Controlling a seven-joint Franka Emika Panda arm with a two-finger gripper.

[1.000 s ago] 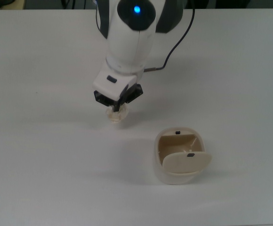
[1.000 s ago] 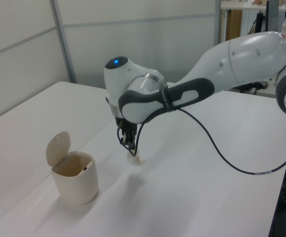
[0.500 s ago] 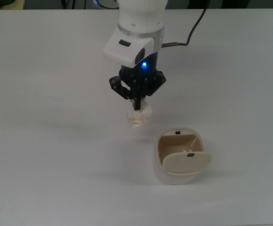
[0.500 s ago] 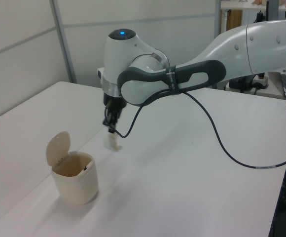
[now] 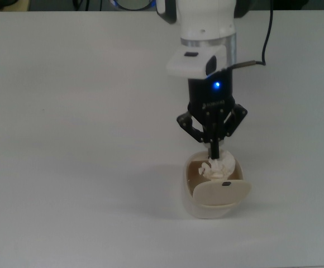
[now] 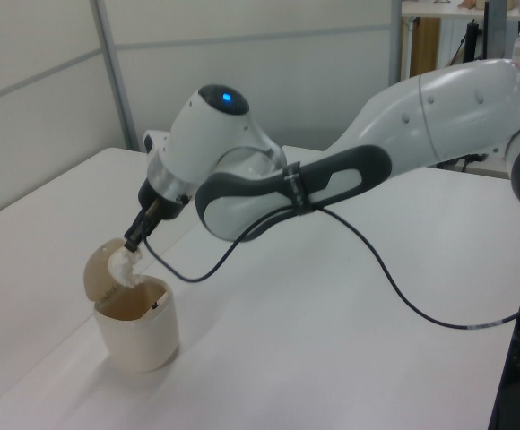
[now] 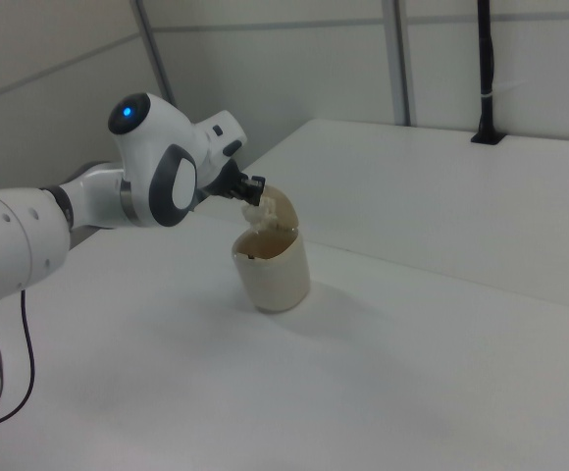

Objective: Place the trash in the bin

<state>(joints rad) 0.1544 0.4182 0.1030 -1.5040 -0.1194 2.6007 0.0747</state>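
Observation:
The trash (image 5: 218, 167) is a small crumpled cream-white wad, held just above the open mouth of the bin (image 5: 193, 202). My gripper (image 5: 213, 157) is shut on the wad and points down over the bin in the top view. In the left view the trash (image 6: 123, 265) hangs beside the raised flap lid (image 6: 100, 263), over the cream-beige bin (image 6: 139, 336). In the right view the trash (image 7: 257, 214) sits at the gripper (image 7: 256, 196) tip, right above the bin (image 7: 275, 272).
The bin stands alone on a white table (image 5: 67, 139). A black cable (image 6: 394, 269) trails from the arm across the tabletop. A black post (image 7: 483, 74) stands at the table's far edge in the right view.
The arm has carried the trash from beside the bin to directly over its open mouth, lifting it above the opening. The bin has stayed in place with its lid up.

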